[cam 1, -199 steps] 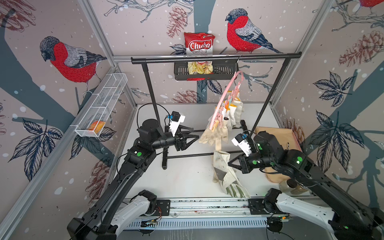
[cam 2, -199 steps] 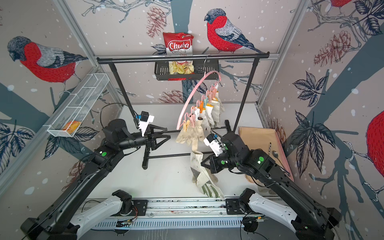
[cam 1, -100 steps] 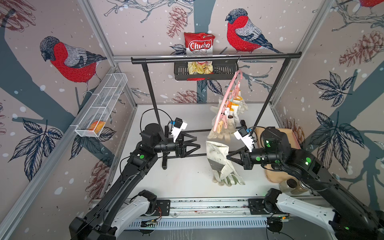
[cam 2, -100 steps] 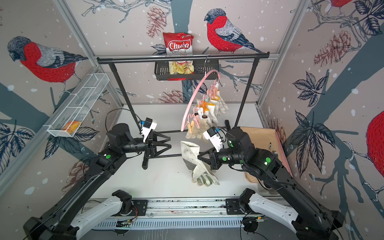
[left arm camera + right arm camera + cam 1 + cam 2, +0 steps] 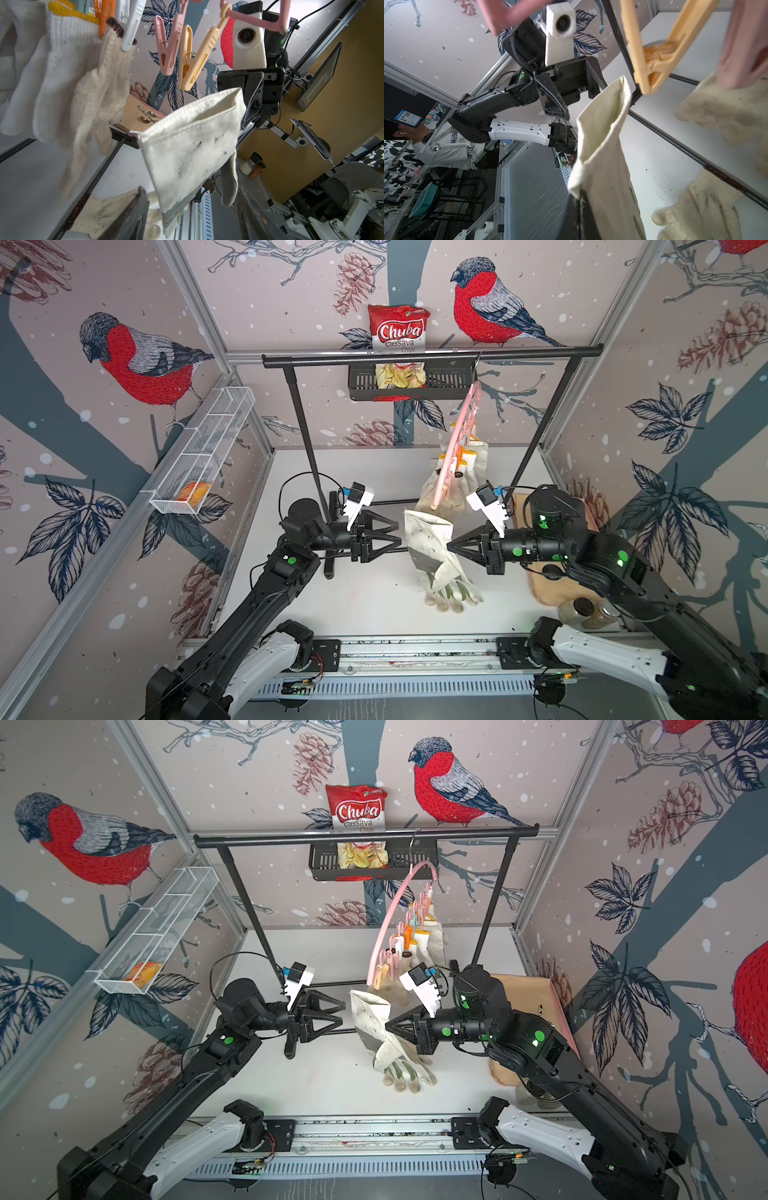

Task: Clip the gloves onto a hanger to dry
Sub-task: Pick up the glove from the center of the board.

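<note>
In both top views, gloves (image 5: 473, 466) are pegged on the hanger (image 5: 380, 936). Under its low end a canvas glove (image 5: 428, 539) is pinched by the right gripper (image 5: 450, 548), with the left gripper (image 5: 400, 538) spread empty beside.

From the left wrist, a free peach clothespin (image 5: 193, 60) is found just above the cuff rim, and a knit glove (image 5: 99, 212) lies unhung.

From the right wrist, rim and clothespin are shown just apart.

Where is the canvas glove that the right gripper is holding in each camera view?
Top view: canvas glove centre, hanging from right gripper.
Top view: glove centre too.
Left wrist: glove mid-picture, cuff open.
Right wrist: glove mid-picture, close.
Shared landmark: peach clothespin above the cuff.
</note>
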`<state>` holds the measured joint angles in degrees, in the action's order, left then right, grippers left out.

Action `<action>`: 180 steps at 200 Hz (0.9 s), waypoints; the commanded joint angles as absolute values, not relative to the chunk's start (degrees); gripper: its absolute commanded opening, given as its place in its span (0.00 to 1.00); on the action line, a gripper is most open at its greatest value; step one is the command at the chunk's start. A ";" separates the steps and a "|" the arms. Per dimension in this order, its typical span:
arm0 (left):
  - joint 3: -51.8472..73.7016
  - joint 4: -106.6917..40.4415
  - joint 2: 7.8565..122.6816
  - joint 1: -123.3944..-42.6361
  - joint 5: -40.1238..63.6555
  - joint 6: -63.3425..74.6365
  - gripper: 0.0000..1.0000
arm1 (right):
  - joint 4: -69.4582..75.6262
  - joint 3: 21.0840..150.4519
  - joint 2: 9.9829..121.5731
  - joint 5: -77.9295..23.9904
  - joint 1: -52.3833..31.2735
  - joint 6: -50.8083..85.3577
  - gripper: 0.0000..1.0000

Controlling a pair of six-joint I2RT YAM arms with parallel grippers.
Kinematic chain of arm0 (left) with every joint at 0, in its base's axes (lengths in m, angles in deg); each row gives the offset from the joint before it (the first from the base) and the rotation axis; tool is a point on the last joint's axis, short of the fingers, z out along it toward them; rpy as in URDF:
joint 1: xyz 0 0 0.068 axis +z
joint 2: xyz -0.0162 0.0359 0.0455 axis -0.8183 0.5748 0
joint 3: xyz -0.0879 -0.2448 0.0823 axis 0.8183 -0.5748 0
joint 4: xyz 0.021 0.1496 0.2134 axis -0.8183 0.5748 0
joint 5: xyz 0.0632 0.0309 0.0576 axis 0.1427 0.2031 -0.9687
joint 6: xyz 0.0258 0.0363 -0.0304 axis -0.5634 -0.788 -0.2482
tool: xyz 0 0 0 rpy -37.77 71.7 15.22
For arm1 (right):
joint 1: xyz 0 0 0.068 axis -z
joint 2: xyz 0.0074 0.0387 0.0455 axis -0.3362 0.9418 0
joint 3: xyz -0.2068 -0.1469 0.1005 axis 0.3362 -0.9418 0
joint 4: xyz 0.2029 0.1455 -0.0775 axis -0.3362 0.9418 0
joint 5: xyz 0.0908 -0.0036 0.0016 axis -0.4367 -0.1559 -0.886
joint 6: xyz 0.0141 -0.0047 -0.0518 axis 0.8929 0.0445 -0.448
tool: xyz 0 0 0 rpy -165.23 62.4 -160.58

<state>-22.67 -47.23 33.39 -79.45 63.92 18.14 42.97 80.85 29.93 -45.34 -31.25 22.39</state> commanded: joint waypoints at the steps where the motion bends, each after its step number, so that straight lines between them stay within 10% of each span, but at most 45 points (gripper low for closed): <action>1: -24.82 -58.92 33.17 -79.68 63.49 24.06 0.67 | 38.59 81.74 30.49 -45.44 -32.00 23.07 0.00; 101: -26.35 -70.68 36.24 -85.09 60.63 29.96 0.63 | 36.07 82.84 33.78 -42.70 -35.64 22.79 0.00; 146: -26.27 -70.99 36.26 -85.10 59.79 31.16 0.06 | 36.79 82.75 33.86 -39.67 -35.59 22.28 0.00; 180: -25.44 -66.97 35.50 -85.06 57.79 28.03 0.00 | 36.72 82.45 33.60 -36.52 -35.59 22.32 0.00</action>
<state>-26.47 -67.38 35.95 -85.09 59.44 30.47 38.36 82.42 33.82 -39.83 -35.49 22.57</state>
